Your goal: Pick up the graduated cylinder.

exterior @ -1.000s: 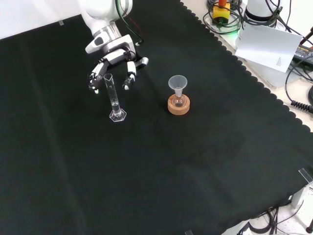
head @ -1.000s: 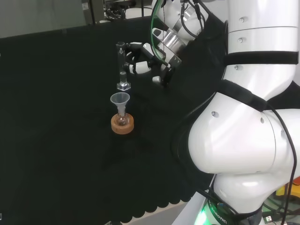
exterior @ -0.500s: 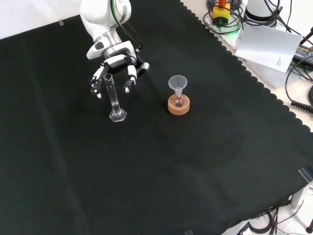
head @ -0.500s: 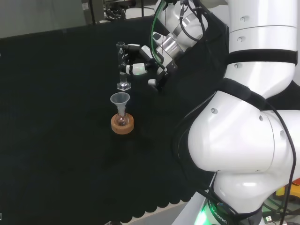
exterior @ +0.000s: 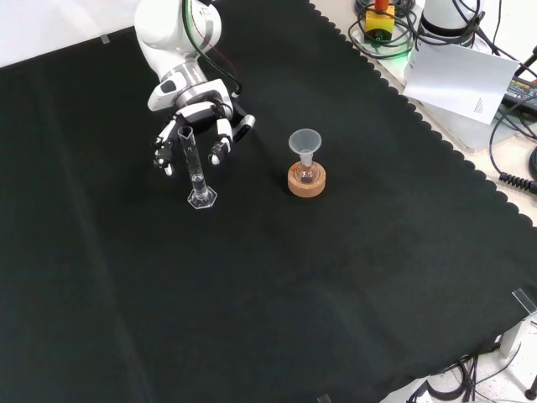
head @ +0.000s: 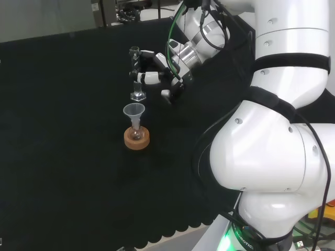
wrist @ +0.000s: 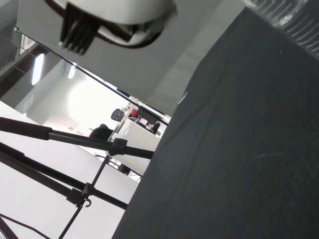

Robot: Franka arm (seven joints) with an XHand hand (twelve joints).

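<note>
On the surface (exterior: 352,277), a funnel (exterior: 304,141) tops a flask on a cork ring (exterior: 306,181). Farther back the graduated cylinder (exterior: 194,172) stands upright, the robot hand (exterior: 201,117) spread apart around its upper part. A closing finger could tip it. Contact is unclear; the clear glass is hard to read.

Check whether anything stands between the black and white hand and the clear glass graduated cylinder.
Nothing visible does. The black and white hand is right behind the clear glass graduated cylinder in the front view, fingers spread to either side. The clear funnel on its cork ring stands apart to the right.
</note>
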